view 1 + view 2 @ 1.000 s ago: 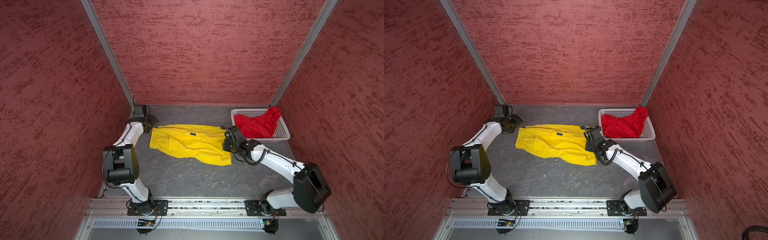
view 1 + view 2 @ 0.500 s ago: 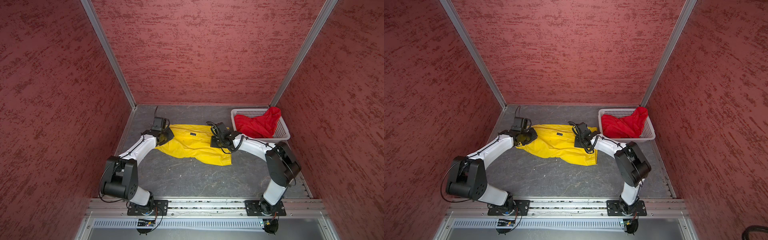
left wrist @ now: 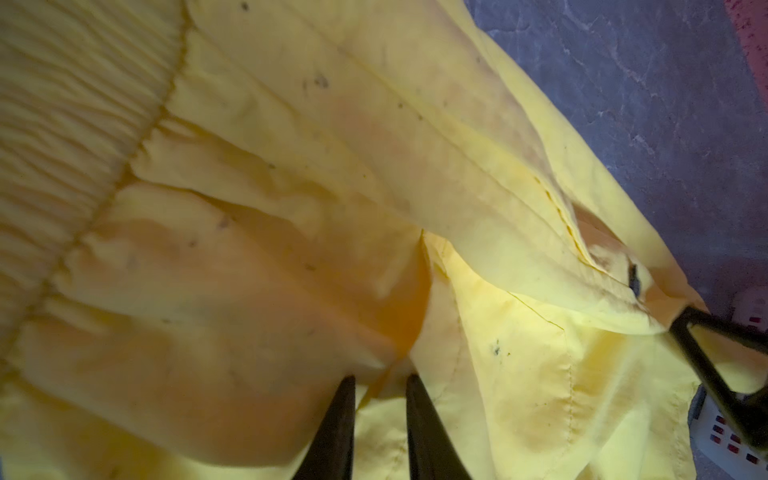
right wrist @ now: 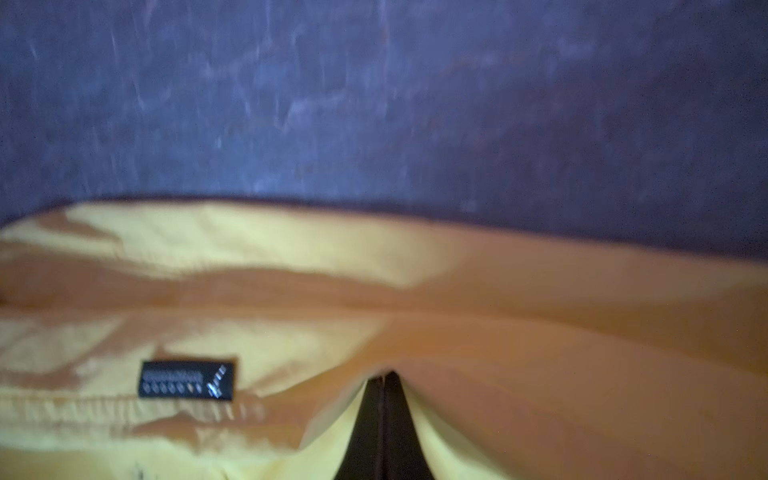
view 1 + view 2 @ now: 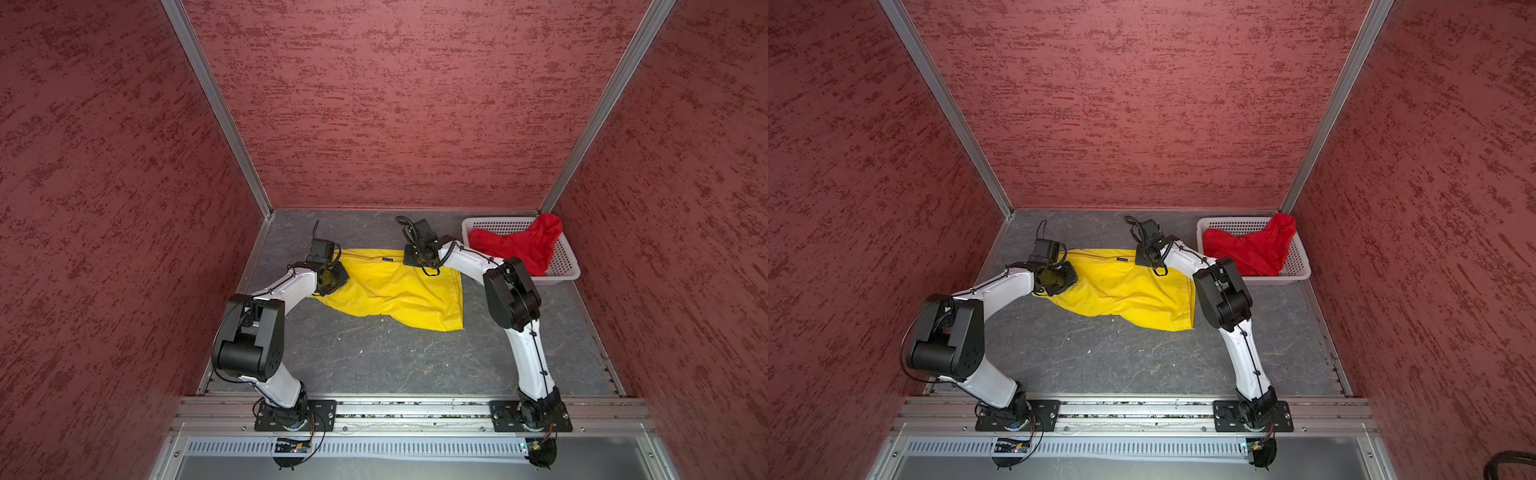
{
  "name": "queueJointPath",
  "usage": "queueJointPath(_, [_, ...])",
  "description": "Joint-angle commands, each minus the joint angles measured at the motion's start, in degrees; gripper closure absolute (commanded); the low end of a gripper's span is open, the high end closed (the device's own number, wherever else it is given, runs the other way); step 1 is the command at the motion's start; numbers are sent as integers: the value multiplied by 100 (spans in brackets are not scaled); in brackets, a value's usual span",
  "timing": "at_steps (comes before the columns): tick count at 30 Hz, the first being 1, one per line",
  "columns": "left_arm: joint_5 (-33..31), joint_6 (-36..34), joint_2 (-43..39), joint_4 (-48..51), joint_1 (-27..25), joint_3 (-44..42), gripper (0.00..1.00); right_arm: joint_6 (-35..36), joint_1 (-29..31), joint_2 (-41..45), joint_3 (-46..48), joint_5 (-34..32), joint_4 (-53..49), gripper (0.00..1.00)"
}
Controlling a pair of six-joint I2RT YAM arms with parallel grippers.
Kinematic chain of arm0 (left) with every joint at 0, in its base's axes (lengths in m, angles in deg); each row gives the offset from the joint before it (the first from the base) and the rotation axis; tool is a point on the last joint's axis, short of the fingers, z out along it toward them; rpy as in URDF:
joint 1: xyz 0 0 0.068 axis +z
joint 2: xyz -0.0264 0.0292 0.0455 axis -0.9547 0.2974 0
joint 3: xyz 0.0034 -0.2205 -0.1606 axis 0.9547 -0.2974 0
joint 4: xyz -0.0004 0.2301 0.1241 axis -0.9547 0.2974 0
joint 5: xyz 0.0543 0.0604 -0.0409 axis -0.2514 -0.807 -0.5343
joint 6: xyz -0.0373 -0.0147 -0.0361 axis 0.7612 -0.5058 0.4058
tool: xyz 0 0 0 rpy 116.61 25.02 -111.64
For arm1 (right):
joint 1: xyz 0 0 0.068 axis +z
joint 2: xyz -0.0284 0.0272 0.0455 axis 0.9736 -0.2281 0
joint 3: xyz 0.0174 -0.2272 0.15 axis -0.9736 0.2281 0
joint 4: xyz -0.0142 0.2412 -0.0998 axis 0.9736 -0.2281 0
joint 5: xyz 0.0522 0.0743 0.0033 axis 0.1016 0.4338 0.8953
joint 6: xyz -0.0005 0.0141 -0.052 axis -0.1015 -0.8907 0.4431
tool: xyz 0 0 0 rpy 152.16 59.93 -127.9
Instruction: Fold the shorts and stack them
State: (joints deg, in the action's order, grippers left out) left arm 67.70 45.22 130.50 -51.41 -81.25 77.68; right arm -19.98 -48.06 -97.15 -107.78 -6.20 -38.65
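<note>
Now, left gripper (image 3: pixel 380 380): we are holding it narrow, its two dark fingers (image 3: pixel 340 419) standing a little apart over the yellow shorts (image 3: pixel 270 270).
Left arm (image 5: pixel 291 286): we are reaching it over the left end of the garment in both top views.
Right gripper (image 4: pixel 384 376): we are pressing its jaws fully together, with yellow cloth caught at the tips and draping off to both sides.
Right grip place: we are pinching the far edge of the garment, just beside the small dark label (image 4: pixel 187 380), on the side toward the basket (image 5: pixel 559 276).
Waistband (image 3: pixel 62 104): we are seeing its gathered ribs in the left wrist view, near the left fingers but apart from them.
Yellow shorts, position: we are seeing them lying rumpled on the grey table (image 5: pixel 374 361) between the two arms, one corner reaching toward the near right.
Red shorts (image 5: pixel 519 245): we are seeing them heaped in the white basket, one part draped up over its far right corner.
Basket, position: we are seeing it standing at the far right of the table, the right arm (image 5: pixel 469 259) passing between it and the yellow shorts.
Label text: we are finding it too blurred to read.
</note>
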Motion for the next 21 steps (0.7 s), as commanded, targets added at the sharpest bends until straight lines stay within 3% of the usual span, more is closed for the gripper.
queueJointPath(1, [0,-140,85,-117,73,125,76,142,-387,-512,-1023,-335,-625,96])
queueJointPath(4, [9,-151,23,-124,193,84,76,303,-502,-909,-1796,-181,-1123,98])
queueJointPath(8, [17,-133,-137,-85,300,116,70,436,-479,-414,-1493,-48,-1016,97])
queueJointPath(12, [-58,-125,-426,31,302,198,55,447,-411,770,-336,-80,-544,89])
queueJointPath(16, [-278,-171,-687,196,302,153,44,446,-357,1831,1042,-369,-287,72])
queueJointPath(19, [-428,-181,-793,227,356,-41,41,539,-362,2264,1874,-551,-161,67])
queueJointPath(21, [-369,-147,-806,145,433,-240,44,585,-386,2405,2312,-420,39,66])
